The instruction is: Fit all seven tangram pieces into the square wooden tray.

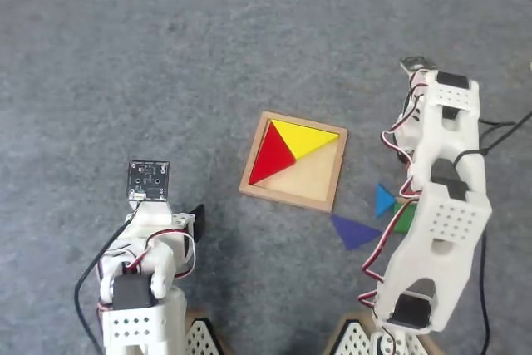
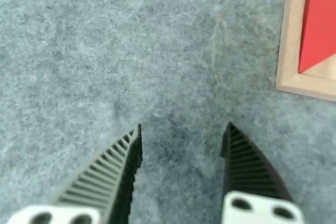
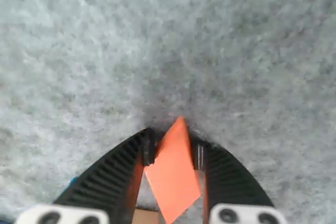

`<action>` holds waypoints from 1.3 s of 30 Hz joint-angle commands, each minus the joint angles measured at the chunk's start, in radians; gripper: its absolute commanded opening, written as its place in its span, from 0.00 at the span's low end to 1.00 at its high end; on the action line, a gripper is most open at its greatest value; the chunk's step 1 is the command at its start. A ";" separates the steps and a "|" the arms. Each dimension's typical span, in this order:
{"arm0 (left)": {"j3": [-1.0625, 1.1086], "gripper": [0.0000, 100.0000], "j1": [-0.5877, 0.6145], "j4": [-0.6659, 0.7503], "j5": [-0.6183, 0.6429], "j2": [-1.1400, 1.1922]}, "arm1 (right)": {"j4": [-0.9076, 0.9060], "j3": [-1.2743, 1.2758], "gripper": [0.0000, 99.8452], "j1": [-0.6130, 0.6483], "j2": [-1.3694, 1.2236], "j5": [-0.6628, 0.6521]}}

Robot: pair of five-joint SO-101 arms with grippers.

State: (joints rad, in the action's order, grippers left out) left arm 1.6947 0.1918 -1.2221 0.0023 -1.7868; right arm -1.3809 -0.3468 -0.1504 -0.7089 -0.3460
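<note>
The square wooden tray (image 1: 331, 174) lies mid-table and holds a red triangle (image 1: 270, 156) and a yellow triangle (image 1: 304, 137). To its right on the carpet are a light blue triangle (image 1: 382, 199), a dark blue triangle (image 1: 355, 231) and a green piece (image 1: 405, 219) partly under the right arm (image 1: 440, 205). My right gripper (image 3: 173, 137) is shut on an orange piece (image 3: 172, 177) just above the carpet. My left gripper (image 2: 184, 128) is open over bare carpet, left of the tray's corner (image 2: 294, 80), with the red triangle (image 2: 320, 24) beyond.
Grey carpet covers the whole table. The left arm (image 1: 145, 263) stands at the front left, well apart from the tray. Bare wood (image 1: 309, 174) shows in the tray's lower right half.
</note>
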 commanded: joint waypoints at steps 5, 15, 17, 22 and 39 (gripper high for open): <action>-0.012 0.24 0.003 0.021 0.011 -0.011 | -0.004 -0.218 0.11 -0.022 -0.088 0.124; -0.012 0.24 0.003 0.021 0.011 -0.011 | -0.232 -0.284 0.26 -0.061 -0.008 0.035; -0.012 0.24 0.003 0.021 0.011 -0.011 | -0.248 -0.282 0.28 -0.058 0.024 0.021; -0.012 0.24 0.003 0.021 0.011 -0.011 | -0.308 -0.282 0.25 -0.045 0.051 -0.077; -0.012 0.24 0.003 0.021 0.011 -0.011 | -0.042 0.133 0.25 -0.025 0.120 -0.313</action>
State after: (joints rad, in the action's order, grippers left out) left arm 1.6947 0.1903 -1.2221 0.0023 -1.7868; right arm -1.4945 -0.2271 -0.1872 -0.6291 -0.6360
